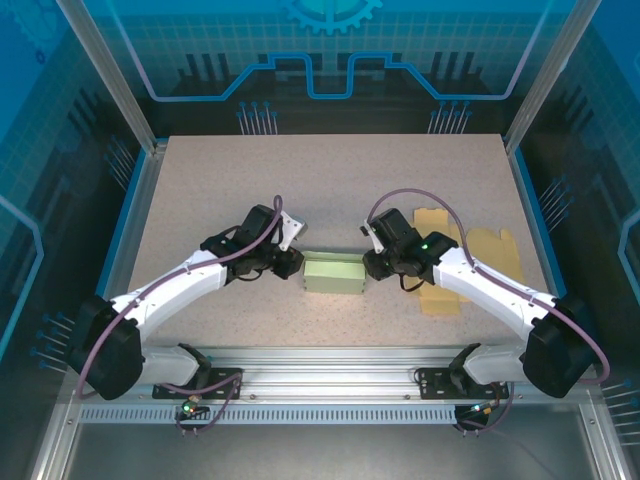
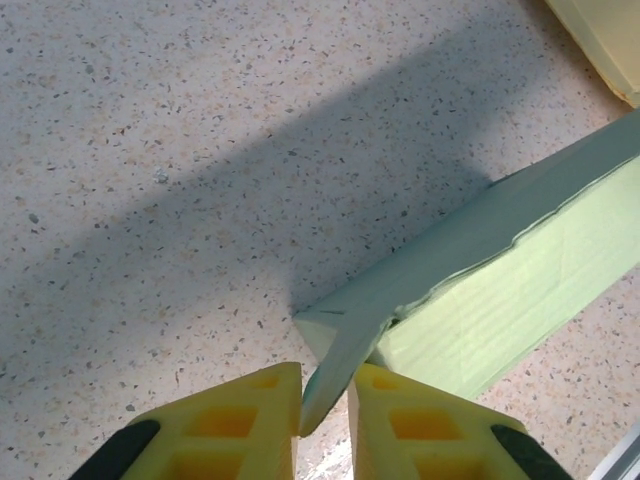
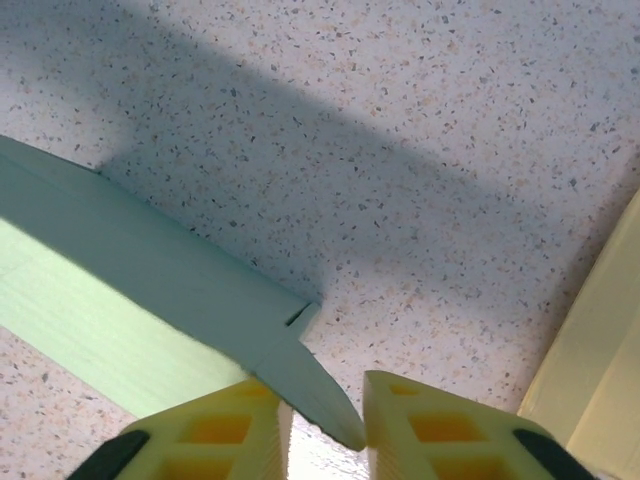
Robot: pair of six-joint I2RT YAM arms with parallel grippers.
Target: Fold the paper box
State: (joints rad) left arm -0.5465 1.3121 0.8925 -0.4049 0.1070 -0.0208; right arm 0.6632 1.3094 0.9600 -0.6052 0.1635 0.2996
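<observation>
The pale green paper box (image 1: 332,272) lies on the speckled table between the two arms, its long side facing the near edge. My left gripper (image 1: 293,262) is at the box's left end. In the left wrist view the box (image 2: 500,300) runs off to the right, and its end flap (image 2: 335,365) sits loose in the narrow gap of the left gripper (image 2: 325,390). My right gripper (image 1: 370,262) is at the right end. There the box (image 3: 100,300) has a pointed end flap (image 3: 315,390) reaching from one yellow finger to the other of the right gripper (image 3: 328,400).
Flat yellow cardboard blanks (image 1: 470,262) lie on the table under and beside the right arm, and appear as blanks (image 2: 605,40) and blanks (image 3: 590,350) in the wrist views. A metal rail (image 1: 330,360) runs along the near edge. Blue enclosure walls surround the table.
</observation>
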